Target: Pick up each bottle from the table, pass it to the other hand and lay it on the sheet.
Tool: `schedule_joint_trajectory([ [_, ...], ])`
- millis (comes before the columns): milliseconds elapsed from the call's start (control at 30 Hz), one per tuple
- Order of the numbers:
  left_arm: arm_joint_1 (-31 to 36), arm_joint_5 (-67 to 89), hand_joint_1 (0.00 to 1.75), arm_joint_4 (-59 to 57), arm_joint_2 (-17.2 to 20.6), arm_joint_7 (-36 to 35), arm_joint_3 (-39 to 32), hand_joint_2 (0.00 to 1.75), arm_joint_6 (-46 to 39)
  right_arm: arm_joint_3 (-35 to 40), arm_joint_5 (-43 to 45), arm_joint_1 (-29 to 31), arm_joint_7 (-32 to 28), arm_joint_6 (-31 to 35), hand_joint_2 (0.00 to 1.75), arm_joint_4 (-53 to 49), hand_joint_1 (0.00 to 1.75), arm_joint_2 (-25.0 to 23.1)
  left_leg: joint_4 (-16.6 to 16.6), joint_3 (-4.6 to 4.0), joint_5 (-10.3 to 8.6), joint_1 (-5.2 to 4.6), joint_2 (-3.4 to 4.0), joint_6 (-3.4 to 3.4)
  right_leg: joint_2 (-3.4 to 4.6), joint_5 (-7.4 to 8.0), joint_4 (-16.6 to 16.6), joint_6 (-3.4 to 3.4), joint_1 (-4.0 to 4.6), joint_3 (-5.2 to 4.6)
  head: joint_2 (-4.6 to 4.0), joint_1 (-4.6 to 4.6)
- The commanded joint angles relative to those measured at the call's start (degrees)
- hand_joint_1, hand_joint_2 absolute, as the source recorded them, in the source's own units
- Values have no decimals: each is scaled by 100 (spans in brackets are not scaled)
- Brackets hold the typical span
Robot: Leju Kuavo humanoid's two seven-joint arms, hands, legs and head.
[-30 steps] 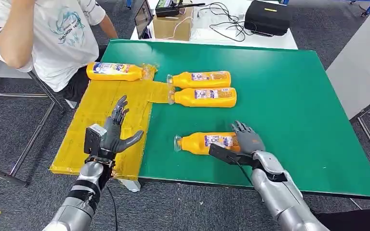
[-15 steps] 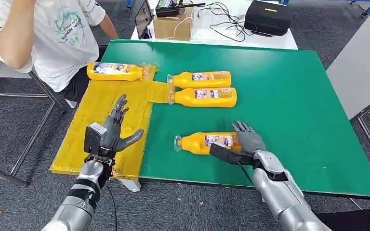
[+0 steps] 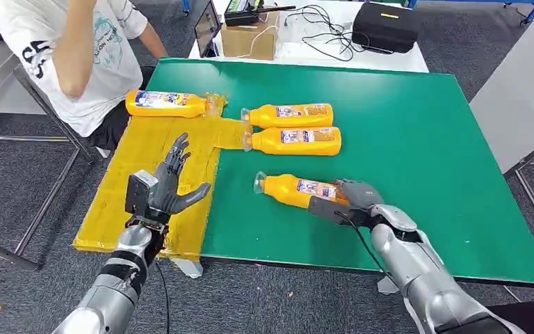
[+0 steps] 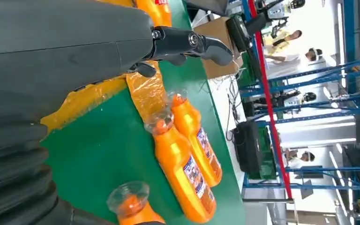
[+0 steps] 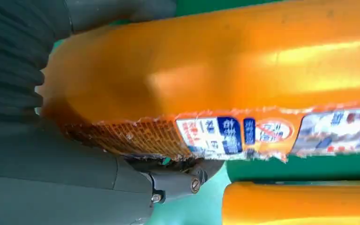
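Whereas a second earlier the right hand (image 3: pixel 357 199) lay open against the nearest orange bottle (image 3: pixel 299 190), its fingers now wrap the base end and the bottle sits slewed, cap swung toward the two bottles (image 3: pixel 290 126) farther back on the green table (image 3: pixel 417 125). Grasp appears secured, so lifting likely comes next. Left hand (image 3: pixel 172 188) waits open, holding nothing, above the yellow sheet (image 3: pixel 135 167), where one bottle (image 3: pixel 167 104) already lies.
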State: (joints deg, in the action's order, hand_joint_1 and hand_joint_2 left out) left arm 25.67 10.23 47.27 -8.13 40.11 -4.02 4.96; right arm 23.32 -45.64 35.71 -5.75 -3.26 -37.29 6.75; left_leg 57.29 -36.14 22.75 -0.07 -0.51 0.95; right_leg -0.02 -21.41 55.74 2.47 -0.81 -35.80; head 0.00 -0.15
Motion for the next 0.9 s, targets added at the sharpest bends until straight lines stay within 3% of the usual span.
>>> schedule_joint_trajectory([
  [33, 411, 62, 0, -733, 12, -25, 48, 175, -67, 430, 204, 26, -23, -151, 175, 703, 175, 102, -5, 29, 11, 9, -13, -8, -17, -15, -8, -10, 10, 36, 0, 0],
  [233, 425, 55, 0, -751, 5, -34, 65, 175, -81, 403, 390, -66, -47, -19, 175, 578, 175, 80, -4, 33, 13, 9, -16, -7, -20, -17, -7, -10, 11, 41, 0, 0],
  [300, 397, 70, 0, -681, -16, -86, 78, 175, -157, 165, 587, -234, -160, 510, 175, 298, 175, -128, -2, 30, 11, 10, -16, -8, -20, -16, -6, -11, 11, 37, 0, 0],
  [367, 335, 99, 0, -559, -67, -207, 121, 175, -384, -406, 973, -645, -395, 1479, 175, -390, 175, -693, -5, 20, 7, 8, -6, -6, -7, -7, -9, -9, 9, 25, 2, 0],
  [467, 257, -78, 0, -385, -162, -156, 231, 175, -311, -732, 1459, -1093, -688, 2066, 175, -1226, 175, -1292, -5, 24, 13, 9, 11, -10, 9, -10, -5, -13, 10, 24, 2, 2],
  [900, 240, -479, 0, -156, -297, -608, 623, 175, -486, -803, 2608, -1413, -1409, 2685, 175, -1908, 175, -1857, 4, -6, 18, 16, 11, -10, 9, -18, 8, -12, 13, -3, 2, 2],
])
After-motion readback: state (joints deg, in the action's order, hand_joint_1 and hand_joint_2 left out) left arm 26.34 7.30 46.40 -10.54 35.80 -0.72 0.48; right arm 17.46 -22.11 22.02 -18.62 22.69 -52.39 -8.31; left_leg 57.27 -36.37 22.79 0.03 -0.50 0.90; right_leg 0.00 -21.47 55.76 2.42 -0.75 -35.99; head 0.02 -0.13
